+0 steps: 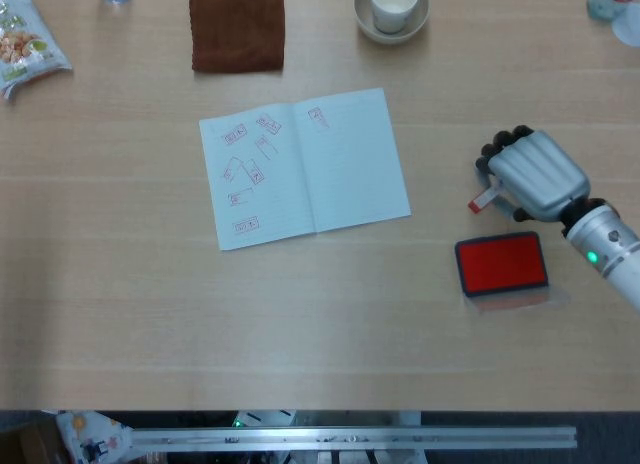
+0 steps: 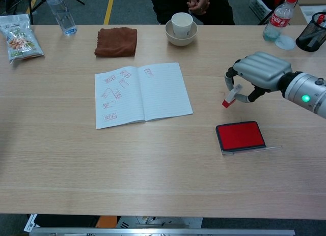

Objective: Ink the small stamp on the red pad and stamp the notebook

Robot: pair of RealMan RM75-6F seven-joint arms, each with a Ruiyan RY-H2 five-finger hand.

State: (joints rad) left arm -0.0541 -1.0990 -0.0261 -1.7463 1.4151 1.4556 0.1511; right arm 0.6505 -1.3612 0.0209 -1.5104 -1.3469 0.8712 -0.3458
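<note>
Only chest view shows right hand [image 2: 257,73] pinching small stamp [image 2: 230,97] clear above table, behind red pad [image 2: 240,136].

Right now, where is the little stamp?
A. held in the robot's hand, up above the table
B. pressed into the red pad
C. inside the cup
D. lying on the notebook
A. The right hand pinches the small stamp in its fingers, beside the red ink pad and clear of the notebook.
</note>
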